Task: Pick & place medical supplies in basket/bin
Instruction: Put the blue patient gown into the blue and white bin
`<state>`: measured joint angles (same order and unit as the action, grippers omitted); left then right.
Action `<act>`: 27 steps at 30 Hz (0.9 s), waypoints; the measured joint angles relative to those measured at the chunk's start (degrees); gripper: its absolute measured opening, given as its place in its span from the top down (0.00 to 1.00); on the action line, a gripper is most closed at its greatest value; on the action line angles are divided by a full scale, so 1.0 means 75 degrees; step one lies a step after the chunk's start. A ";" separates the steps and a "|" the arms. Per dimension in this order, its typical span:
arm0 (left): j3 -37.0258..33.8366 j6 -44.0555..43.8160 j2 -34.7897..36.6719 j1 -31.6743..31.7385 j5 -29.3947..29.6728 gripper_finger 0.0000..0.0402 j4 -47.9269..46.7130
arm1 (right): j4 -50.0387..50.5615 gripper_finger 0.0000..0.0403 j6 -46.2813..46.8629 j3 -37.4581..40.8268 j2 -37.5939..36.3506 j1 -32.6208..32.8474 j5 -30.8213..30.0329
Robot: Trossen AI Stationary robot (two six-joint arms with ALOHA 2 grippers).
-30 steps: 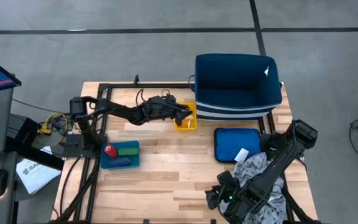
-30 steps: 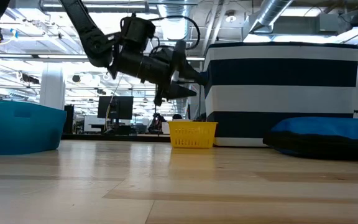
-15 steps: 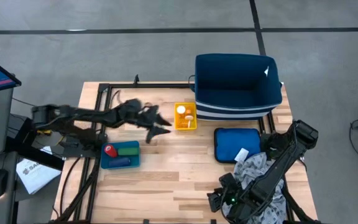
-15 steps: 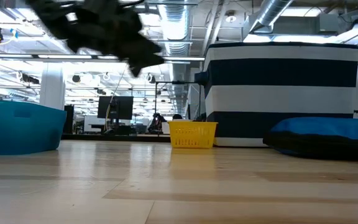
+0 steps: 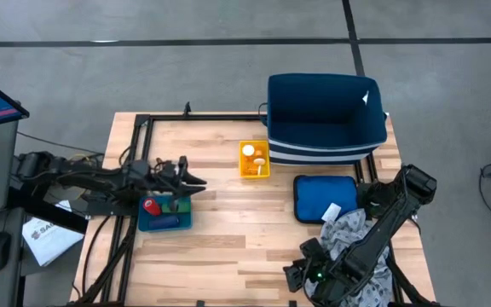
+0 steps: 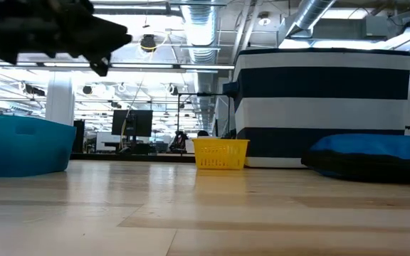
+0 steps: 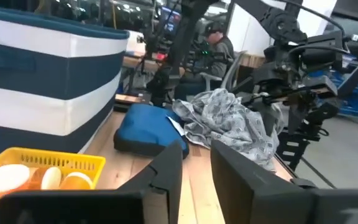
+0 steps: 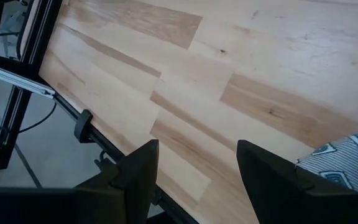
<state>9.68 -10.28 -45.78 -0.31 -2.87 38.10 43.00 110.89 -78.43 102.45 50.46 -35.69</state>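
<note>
A small yellow basket on the table holds orange pill bottles with white caps. My left gripper hangs level above the blue tray, pointing toward the table's right. Its fingers stand a narrow gap apart with nothing between them. The tray holds a red cylinder, a green piece and a blue cylinder. A grey patterned cloth lies at the near right, partly under my right arm. My right gripper is open over the near edge, slanting down, with nothing in it.
A large blue-and-white striped bin stands at the far right, just behind the yellow basket. A blue pouch lies in front of the bin, beside the cloth. Bare wood spreads across the middle and near left.
My left gripper has drawn back from above the yellow basket toward the table's left edge and now hangs over the blue tray. Its fingers have come closer together on the way. The bottles in the basket, hidden under the gripper before, now show.
</note>
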 joint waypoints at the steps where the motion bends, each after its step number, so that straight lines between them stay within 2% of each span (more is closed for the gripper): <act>1: -0.0129 0.0006 0.0159 -0.0137 0.0141 0.82 0.0033 | -0.0023 0.47 0.0010 0.0000 0.0000 0.0000 0.0009; 9: -0.1223 -0.0006 0.1181 -0.0793 0.0564 0.87 0.0441 | -0.0297 0.47 0.0020 0.0000 0.0000 0.0000 0.0164; 17: -0.1239 0.0733 0.2001 -0.0811 0.0580 0.91 -0.0860 | -0.0778 0.47 0.0020 -0.0002 0.0000 0.0000 0.0167; 23: -0.1239 0.0769 0.2692 -0.0808 0.0550 0.95 -0.1811 | -0.0922 0.47 -0.0066 0.0000 0.0000 -0.0002 0.0161; 27: -0.1239 0.0786 0.3049 -0.0808 0.0243 0.98 -0.2133 | -0.0999 0.47 -0.0158 -0.0003 0.0000 0.0000 0.0161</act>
<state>0.38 -4.39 -22.91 -6.37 -1.04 22.11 35.51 109.71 -78.45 102.45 50.46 -34.48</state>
